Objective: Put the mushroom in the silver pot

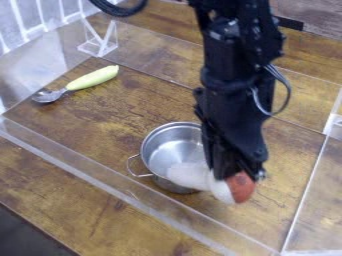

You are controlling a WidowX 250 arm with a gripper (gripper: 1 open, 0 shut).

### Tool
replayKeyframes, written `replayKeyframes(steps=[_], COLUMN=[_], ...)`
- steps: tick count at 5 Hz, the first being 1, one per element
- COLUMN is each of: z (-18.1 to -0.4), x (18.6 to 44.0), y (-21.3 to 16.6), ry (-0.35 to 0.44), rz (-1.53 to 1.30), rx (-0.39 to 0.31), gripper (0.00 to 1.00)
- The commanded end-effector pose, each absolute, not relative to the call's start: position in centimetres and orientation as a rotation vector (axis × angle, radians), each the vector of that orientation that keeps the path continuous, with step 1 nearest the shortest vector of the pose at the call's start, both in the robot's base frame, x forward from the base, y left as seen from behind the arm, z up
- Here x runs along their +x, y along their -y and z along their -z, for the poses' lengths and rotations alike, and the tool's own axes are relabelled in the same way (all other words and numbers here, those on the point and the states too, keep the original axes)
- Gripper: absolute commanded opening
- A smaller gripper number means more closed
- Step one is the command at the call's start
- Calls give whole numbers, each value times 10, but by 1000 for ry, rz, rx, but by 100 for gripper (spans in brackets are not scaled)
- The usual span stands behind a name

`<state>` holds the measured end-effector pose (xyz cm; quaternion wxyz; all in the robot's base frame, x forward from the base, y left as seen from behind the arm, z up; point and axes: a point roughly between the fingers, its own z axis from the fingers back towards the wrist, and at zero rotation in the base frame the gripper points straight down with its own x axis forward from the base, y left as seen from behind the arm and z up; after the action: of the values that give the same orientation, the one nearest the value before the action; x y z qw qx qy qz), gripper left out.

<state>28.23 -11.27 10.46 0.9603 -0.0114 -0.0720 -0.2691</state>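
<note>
End effector (230,180): 1, pointing down, clamped on mushroom (214,182), held over right rim of silver pot (174,160), near tabletop (80,120) front edge. Mushroom: 1. Pot: 1, arm partly hides it. Spoon (78,83): 1, yellow handle, tabletop left side, well apart. Clear wall (120,195) along front edge.

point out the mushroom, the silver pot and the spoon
mushroom (221,184): camera view, on the cream stem near the red-brown cap
silver pot (170,153): camera view, on its bare inner wall
spoon (91,78): camera view, on the yellow handle
</note>
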Motion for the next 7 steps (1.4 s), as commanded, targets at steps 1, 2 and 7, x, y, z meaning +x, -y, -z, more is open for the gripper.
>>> replayKeyframes(steps=[1, 2, 7], z=[-129, -127, -126], x=[285, 284, 294], y=[97, 82, 65], ry=[218, 211, 200], rz=[466, 413, 180], rx=[-23, -36, -96], gripper=[0, 0, 100])
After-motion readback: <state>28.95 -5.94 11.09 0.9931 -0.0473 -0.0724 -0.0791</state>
